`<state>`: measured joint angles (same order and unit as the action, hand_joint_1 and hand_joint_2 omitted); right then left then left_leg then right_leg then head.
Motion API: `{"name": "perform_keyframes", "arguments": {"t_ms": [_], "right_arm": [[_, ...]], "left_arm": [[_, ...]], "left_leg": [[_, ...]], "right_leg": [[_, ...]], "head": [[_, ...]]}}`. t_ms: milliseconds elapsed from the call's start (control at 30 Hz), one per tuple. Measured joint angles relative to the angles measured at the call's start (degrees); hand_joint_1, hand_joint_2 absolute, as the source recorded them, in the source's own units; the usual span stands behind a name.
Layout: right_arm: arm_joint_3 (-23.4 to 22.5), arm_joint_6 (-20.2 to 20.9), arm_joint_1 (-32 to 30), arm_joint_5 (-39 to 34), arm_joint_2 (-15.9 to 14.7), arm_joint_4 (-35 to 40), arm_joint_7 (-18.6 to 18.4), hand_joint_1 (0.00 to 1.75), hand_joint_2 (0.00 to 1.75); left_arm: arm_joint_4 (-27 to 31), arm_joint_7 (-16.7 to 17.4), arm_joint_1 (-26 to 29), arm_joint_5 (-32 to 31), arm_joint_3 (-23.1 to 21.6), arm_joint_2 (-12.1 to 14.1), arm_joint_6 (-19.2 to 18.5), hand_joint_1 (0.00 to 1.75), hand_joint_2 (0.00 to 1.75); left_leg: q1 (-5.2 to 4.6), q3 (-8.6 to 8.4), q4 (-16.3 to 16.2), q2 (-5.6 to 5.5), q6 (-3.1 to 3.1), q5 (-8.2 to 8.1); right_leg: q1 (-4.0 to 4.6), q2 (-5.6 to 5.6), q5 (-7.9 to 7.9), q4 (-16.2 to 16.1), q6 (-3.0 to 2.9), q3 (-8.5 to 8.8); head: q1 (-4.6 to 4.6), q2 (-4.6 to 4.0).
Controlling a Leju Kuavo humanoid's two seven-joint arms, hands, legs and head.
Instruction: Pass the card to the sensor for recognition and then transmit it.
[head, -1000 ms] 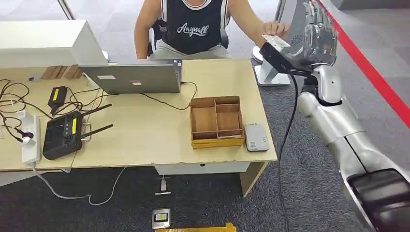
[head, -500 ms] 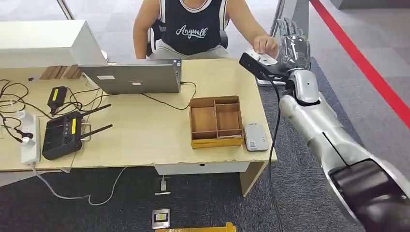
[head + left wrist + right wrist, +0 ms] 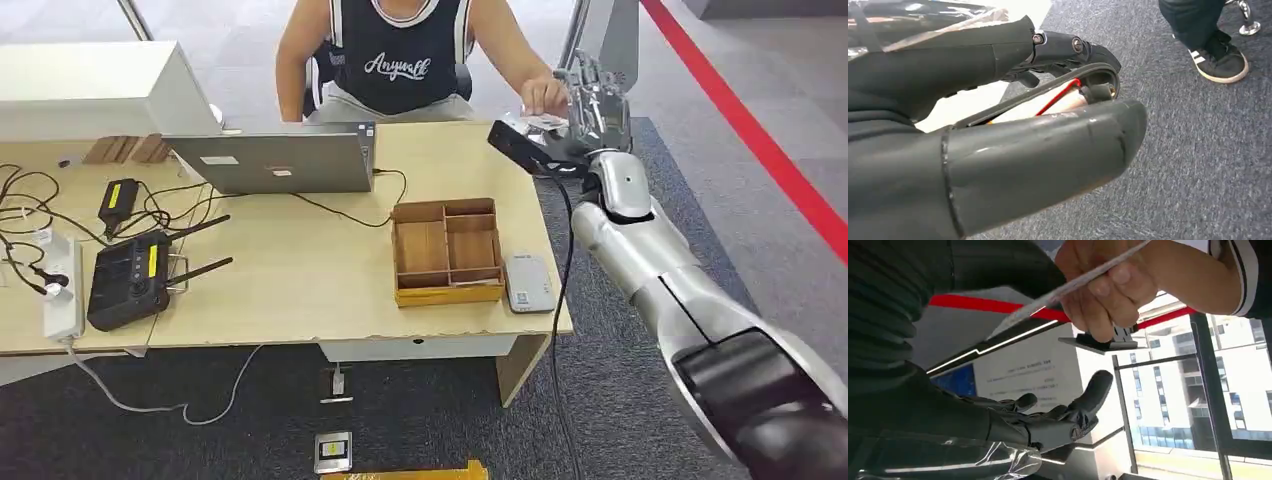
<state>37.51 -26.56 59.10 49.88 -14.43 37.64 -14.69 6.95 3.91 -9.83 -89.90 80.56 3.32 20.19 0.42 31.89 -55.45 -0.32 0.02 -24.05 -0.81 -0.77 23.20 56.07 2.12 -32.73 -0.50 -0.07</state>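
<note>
Head view: even, bright indoor light, soft faint shadows under the light wooden desk (image 3: 300, 290), all sharp. Left wrist view: dark grey ribbed hand cover (image 3: 998, 165) close and soft-focus, grey carpet (image 3: 1198, 150) sharp. Right wrist view: backlit by bright windows (image 3: 1168, 390), overexposed sky, near parts dark and blurred.

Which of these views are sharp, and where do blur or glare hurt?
Head view: evenly lit, sharp across the table. Left wrist view: left hand soft, carpet sharper. Right wrist view: backlit by bright windows, so the right hand is dark and the card blurred.
</note>
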Motion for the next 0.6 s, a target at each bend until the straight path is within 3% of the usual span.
{"name": "perform_keyframes", "arguments": {"t_ms": [600], "right_arm": [[0.4,0.7,-0.1,-0.2,0.3,-0.4,0.1,1.75,1.75]], "left_arm": [[0.0,0.3,0.1,0.3,0.0,0.0,0.0,0.0,0.0]], "left_leg": [[0.0,-0.02,0.0,0.01,0.0,0.0]], "right_leg": [[0.0,0.01,0.0,0.0,0.0,-0.01]], "head": [[0.02,0.0]]}}
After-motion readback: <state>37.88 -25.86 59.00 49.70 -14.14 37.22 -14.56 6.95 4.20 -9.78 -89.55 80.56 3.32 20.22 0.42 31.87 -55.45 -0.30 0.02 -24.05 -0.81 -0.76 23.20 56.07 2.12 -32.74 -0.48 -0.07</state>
